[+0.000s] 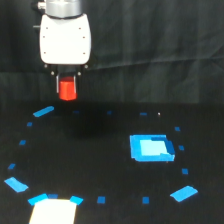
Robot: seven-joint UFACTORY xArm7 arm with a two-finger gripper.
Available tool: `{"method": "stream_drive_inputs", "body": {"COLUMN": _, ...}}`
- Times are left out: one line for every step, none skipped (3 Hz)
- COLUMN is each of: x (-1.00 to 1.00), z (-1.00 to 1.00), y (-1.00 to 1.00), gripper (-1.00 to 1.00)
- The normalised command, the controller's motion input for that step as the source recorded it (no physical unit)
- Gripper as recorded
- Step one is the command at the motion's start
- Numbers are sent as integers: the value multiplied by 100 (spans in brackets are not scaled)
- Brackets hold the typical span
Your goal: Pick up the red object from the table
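Red object [67, 90]: a small red-orange block, upright, hanging in the air above the table, in front of the black curtain. It does not touch the table.

Fingers [67, 82]: two short dark fingers come down from the white head and stand narrow, one on each side of the top part of the red object. They are holding it.

Gripper head [65, 39]: white, rounded, with a grey metal ring on top, in the upper part on the exterior view's left. It is wider than the block.

Table [100, 150]: flat and black, with small blue tape squares lying in a rough ring.

Large blue patch [150, 148]: bright blue with a pale centre, on the exterior view's right, well apart from the block.

Pale patch [52, 210]: whitish, at the bottom edge, with blue at its top corners.

Curtain [160, 50]: black, with soft folds, behind everything.
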Motion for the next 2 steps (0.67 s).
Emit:
{"method": "stream_drive_inputs", "body": {"x": 38, "z": -3, "y": -23, "gripper": -100}}
{"method": "stream_drive_inputs", "body": {"x": -1, "z": 12, "y": 19, "gripper": -97}}
